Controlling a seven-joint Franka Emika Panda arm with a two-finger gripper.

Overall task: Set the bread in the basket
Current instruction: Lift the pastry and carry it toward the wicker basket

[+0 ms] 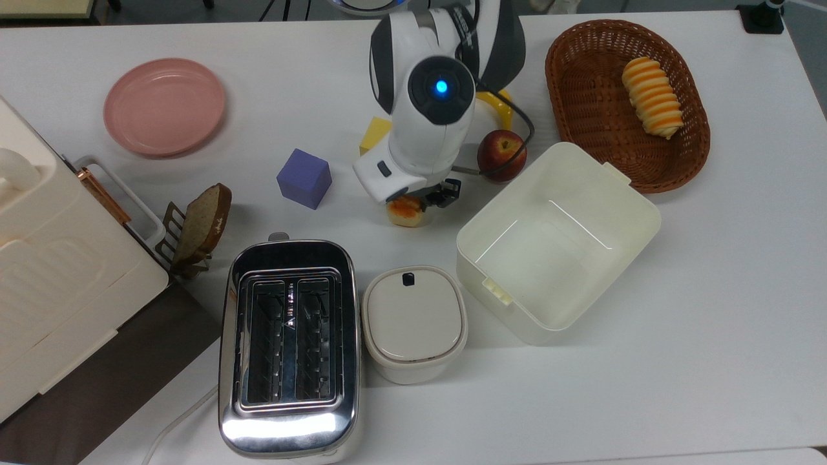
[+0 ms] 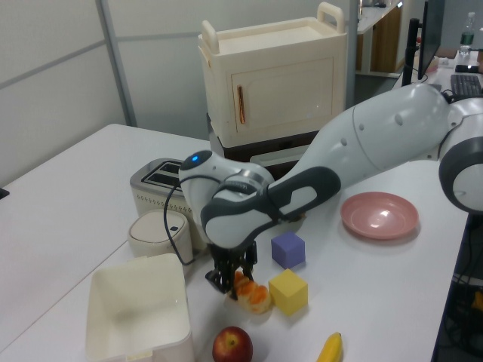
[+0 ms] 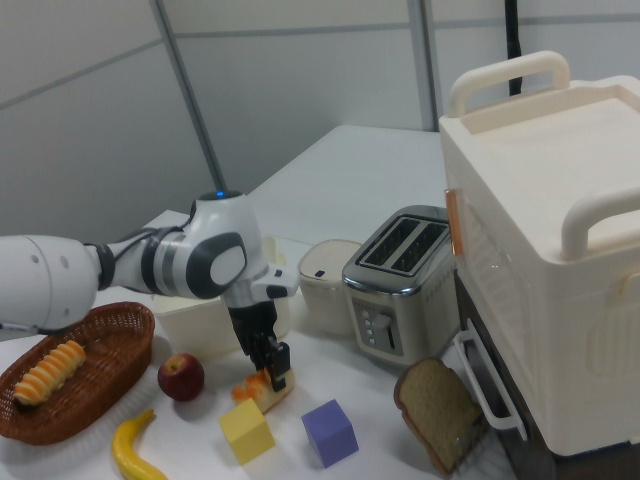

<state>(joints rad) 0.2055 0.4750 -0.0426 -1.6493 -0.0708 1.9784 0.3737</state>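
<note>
The gripper (image 2: 233,280) is sitting right down on the bread (image 1: 406,212), just beside the apple (image 1: 501,154) on the top view's left. Good practice here: be squeezing squarely across the bun's middle before lifting, so it is not tipping out. The jaws are looking narrowly parted and straddling the bun, touching it; whether they are clamping firmly, I cannot tell. The basket (image 1: 581,110) is waiting beyond the apple, on the top view's right.
</note>
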